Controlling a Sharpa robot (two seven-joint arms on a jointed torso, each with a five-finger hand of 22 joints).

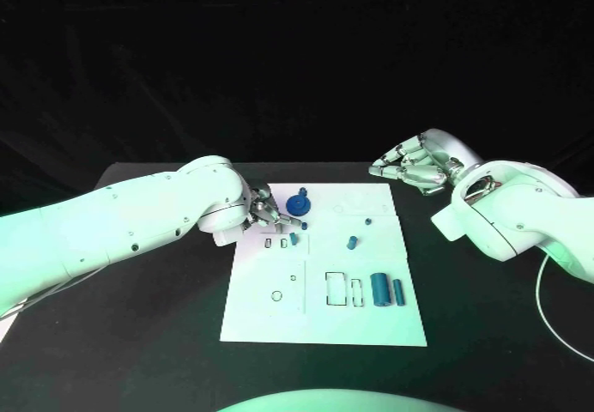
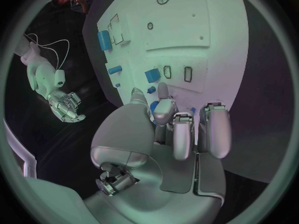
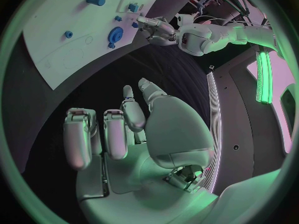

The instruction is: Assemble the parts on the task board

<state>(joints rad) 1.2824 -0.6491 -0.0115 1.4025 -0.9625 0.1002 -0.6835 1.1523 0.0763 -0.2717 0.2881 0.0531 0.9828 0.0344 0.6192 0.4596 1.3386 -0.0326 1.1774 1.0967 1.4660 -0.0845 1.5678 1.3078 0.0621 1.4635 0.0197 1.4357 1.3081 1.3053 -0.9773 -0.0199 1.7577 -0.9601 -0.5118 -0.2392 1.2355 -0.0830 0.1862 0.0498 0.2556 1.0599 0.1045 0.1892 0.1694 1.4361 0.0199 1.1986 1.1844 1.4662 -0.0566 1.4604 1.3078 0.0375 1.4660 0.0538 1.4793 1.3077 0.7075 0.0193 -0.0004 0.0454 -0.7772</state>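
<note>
The white task board lies mid-table. My left hand hovers over its far left corner with its fingers half curled and nothing between them. A round blue part stands just beside the fingertips, and the fingers partly hide it in the left wrist view. A small blue block sits by two empty slots. Two blue cylinders lie side by side near the board's right edge. Two small blue pieces stand further back. My right hand hangs empty off the board's far right corner, fingers closed.
Bare black table surrounds the board on every side. Outlined empty recesses and a small ring mark the board's near half. A thin cable loops along the table's right side.
</note>
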